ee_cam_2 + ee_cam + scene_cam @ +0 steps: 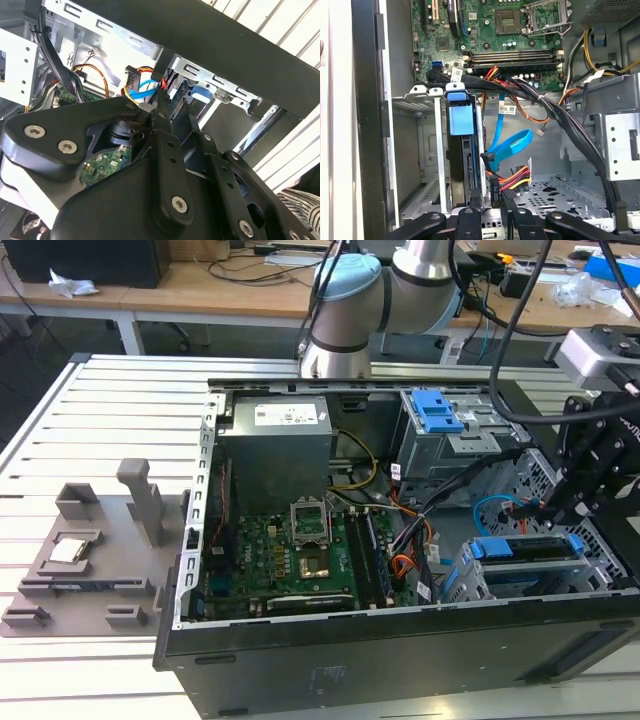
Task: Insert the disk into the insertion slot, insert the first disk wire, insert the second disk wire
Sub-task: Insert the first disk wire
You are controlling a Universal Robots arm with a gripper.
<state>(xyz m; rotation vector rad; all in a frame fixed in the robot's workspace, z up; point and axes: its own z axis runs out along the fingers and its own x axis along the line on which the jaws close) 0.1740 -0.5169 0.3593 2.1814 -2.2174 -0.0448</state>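
The disk (461,120) is seated in the insertion slot (420,150), its near end hidden by the tool (489,204). Whether the tool pinches the black wire connector (493,187) beside the insertion slot cannot be told.

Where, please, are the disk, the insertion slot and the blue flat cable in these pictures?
the disk (461,120), first wrist view, on the end tab of its blue carrier.
the insertion slot (439,155), first wrist view, on the silver rail beside the disk.
the blue flat cable (514,143), first wrist view, on its loop.
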